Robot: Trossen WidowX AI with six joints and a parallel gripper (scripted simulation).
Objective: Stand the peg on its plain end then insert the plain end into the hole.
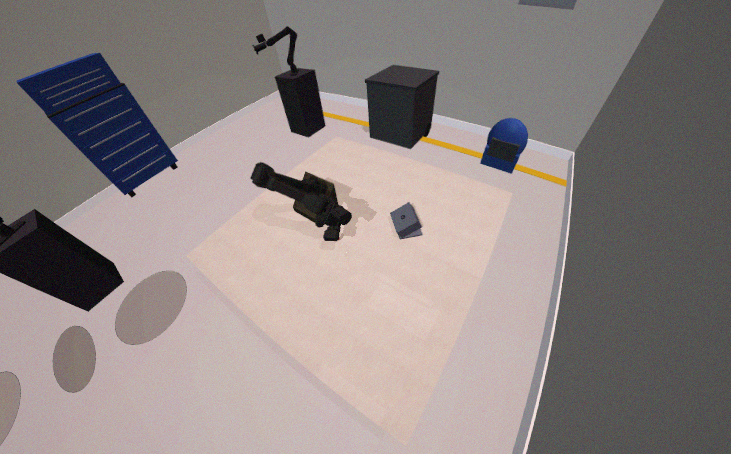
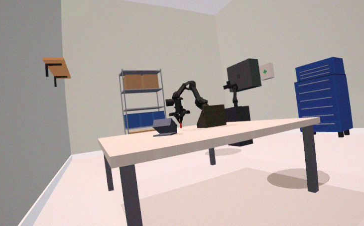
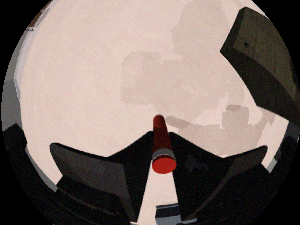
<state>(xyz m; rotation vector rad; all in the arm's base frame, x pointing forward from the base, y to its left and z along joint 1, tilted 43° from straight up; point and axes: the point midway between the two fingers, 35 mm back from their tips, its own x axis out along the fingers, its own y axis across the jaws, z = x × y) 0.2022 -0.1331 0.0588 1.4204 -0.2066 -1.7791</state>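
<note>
The red peg (image 2: 181, 125) (image 3: 160, 136) is upright, with its pale band near the top and its plain end down at the table top. In the wrist view its banded end faces the camera. My gripper (image 2: 180, 121) (image 3: 161, 136) points down and is shut on the peg, with a finger on each side below the band. The grey sloped panel (image 1: 410, 212) (image 2: 164, 122) stands on the table apart from the peg. Its single hole (image 1: 403, 217) shows in the top view. The exterior view does not show the hole. The arm hides the peg in the top view.
The dark block (image 2: 211, 116) (image 3: 265, 54) under the arm's base stands on the table (image 1: 322, 304) (image 2: 233, 134) on the other side of the peg from the panel. Cabinets, shelves and other arms on pedestals stand away from the table.
</note>
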